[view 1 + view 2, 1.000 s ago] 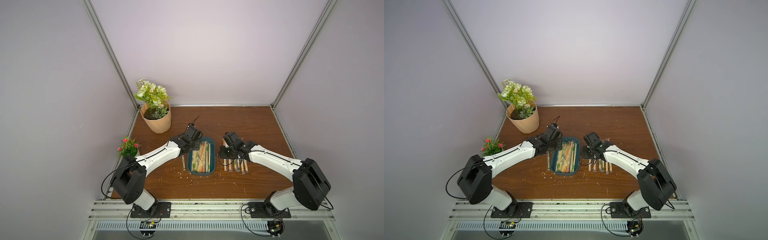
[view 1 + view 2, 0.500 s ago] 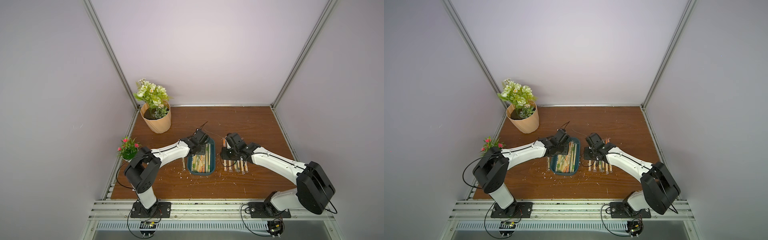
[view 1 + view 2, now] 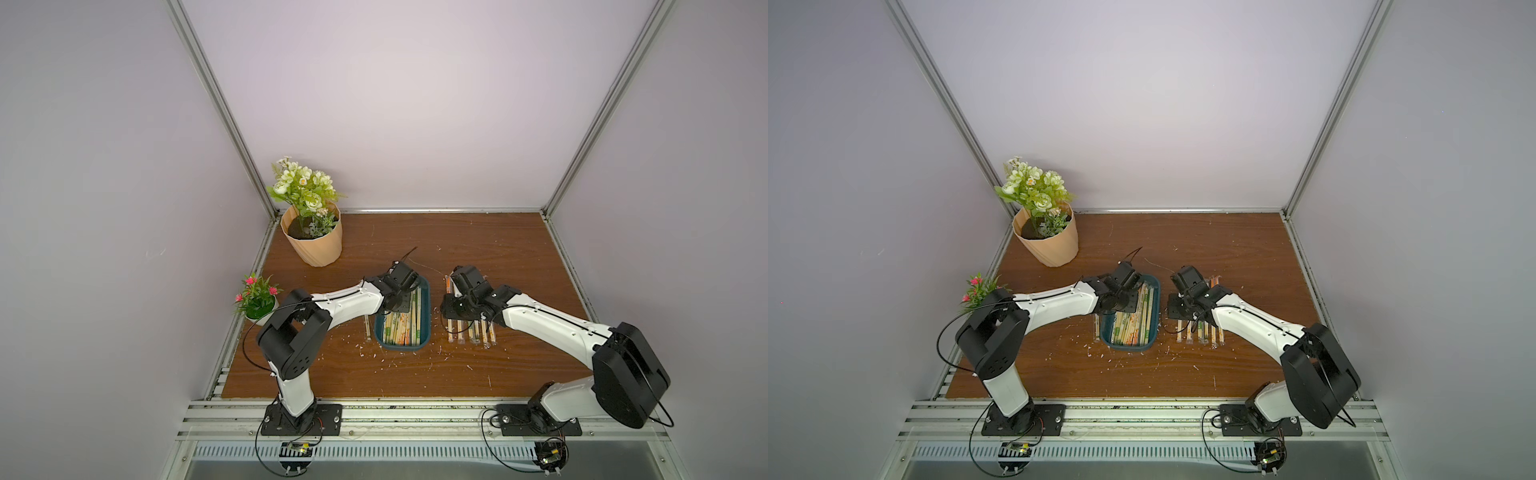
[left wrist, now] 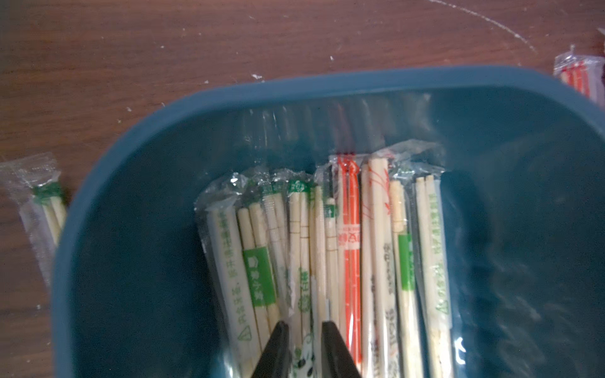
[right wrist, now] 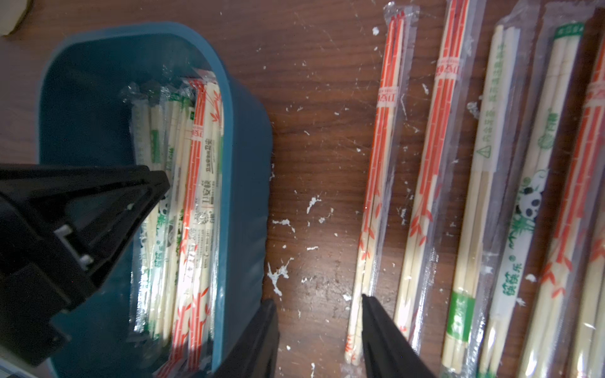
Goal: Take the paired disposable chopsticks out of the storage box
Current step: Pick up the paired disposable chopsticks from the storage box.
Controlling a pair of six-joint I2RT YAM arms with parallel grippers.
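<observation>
The dark teal storage box [image 3: 427,305] [image 3: 1159,309] lies mid-table, its rim [image 4: 294,85] and outer wall [image 5: 244,170] close in the wrist views. Several paired disposable chopsticks [image 3: 405,328] [image 4: 350,245] [image 5: 196,157] in printed sleeves fill it. My left gripper [image 3: 400,293] [image 4: 302,327] reaches down into the box, its narrow jaws closed on a sleeved pair with green and panda print. My right gripper [image 3: 451,309] [image 5: 319,301] stands open over bare wood. It sits between the box's wall and several pairs [image 3: 471,332] [image 5: 435,157] laid in a row on the table.
One more sleeved pair [image 3: 367,330] [image 4: 45,209] lies on the table left of the box. A peach flower pot [image 3: 313,245] stands at the back left, and a small pink-flowered plant [image 3: 255,297] by the left wall. White crumbs speckle the wooden table [image 3: 478,249].
My left gripper has moved right over the box and down into it, and its jaws have narrowed round a pair. The right arm has barely moved.
</observation>
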